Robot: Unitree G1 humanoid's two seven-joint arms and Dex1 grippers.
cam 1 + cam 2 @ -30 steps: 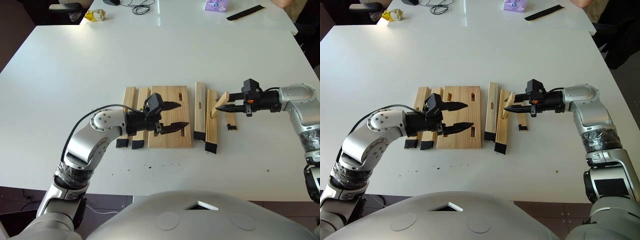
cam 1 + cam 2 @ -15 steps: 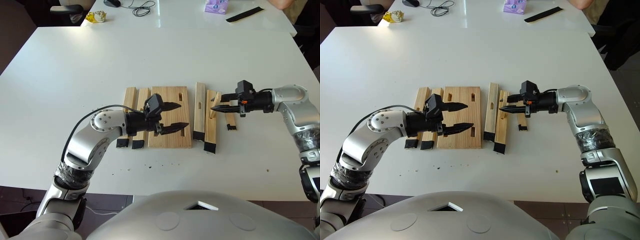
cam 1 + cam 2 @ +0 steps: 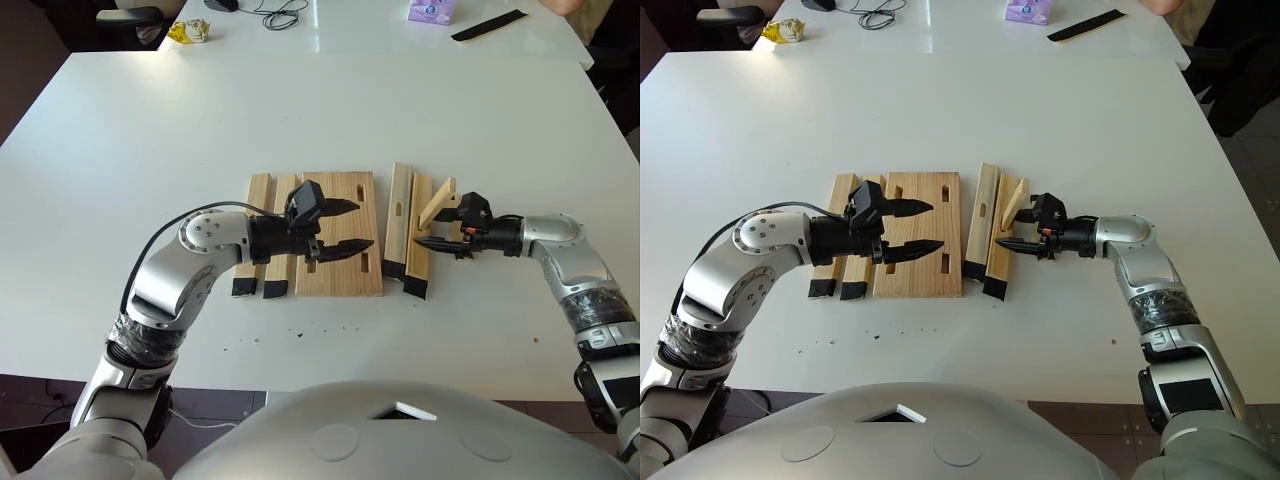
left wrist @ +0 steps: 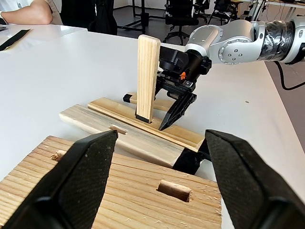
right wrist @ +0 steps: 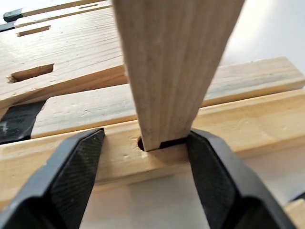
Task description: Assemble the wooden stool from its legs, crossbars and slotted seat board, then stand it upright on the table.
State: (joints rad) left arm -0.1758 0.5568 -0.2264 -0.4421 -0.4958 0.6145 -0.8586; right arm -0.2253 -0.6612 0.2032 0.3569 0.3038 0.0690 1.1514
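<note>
Left claw (image 3: 364, 226): being held released, over the seat board (image 3: 340, 275).
Crossbar (image 3: 437, 203): being stood on end, long axis roughly upright, in a leg (image 3: 418, 265) slot right of the seat board.
Right claw (image 3: 420, 241): being held spread astride the crossbar's foot; judged the nearer arm.

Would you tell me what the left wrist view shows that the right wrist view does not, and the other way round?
Only the left wrist view: the left gripper, open above the seat board, and the whole right gripper from outside.

Only the right wrist view: close up, the slot that takes the crossbar's end, with the right gripper's fingers on either side of it.

Both: the crossbar standing up from the leg.
</note>
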